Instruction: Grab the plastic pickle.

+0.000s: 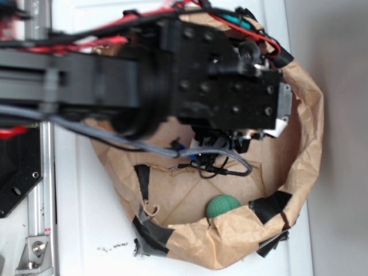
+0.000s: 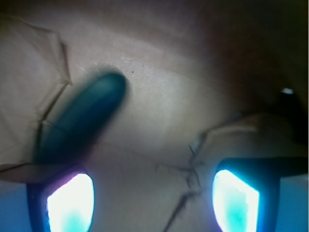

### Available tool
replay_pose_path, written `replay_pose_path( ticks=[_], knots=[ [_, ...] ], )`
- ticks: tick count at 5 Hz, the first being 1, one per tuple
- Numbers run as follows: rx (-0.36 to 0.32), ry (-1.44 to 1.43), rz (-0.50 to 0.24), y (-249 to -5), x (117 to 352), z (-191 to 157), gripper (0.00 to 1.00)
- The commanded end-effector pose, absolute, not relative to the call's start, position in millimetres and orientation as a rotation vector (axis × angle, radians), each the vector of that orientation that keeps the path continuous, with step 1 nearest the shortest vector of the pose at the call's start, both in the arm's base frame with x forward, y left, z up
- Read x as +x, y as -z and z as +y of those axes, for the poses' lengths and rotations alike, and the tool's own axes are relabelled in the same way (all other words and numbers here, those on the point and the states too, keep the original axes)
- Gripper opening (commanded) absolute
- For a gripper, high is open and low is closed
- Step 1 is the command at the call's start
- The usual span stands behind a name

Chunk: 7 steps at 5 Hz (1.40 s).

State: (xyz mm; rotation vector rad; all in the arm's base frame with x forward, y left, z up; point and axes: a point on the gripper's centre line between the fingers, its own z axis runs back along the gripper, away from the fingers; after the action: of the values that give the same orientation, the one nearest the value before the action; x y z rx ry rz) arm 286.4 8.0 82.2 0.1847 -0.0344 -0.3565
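The plastic pickle shows in the wrist view as a dark teal, blurred capsule lying slantwise on the brown paper floor, its lower end just above my left fingertip. My gripper is open, with bare paper between the glowing fingertips. In the exterior view the pickle is hidden under the black arm, which hangs over the paper-lined basket.
A lighter green round ball rests against the basket's near paper wall. Black tape patches hold the crumpled rim. Loose cables dangle under the wrist. A metal rail runs along the left.
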Motion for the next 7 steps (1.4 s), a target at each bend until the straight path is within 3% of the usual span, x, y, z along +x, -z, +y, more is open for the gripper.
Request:
replay_pose_path(
  ticks=[1,2,3,4,5,6,7],
  knots=[
    [0.039,0.125,-0.172,-90,300,4,1.00],
    [0.023,0.022,0.008,-45,302,-3,1.00],
    [0.040,-0.062,0.043,-41,276,30,1.00],
    [0.104,-0.075,0.025,-46,259,53,1.00],
    [0.103,-0.064,-0.014,-54,256,52,1.00],
    [0.058,-0.094,-0.070,-68,257,52,1.00],
    [-0.193,-0.286,0.163,-34,247,32,1.00]
  ],
)
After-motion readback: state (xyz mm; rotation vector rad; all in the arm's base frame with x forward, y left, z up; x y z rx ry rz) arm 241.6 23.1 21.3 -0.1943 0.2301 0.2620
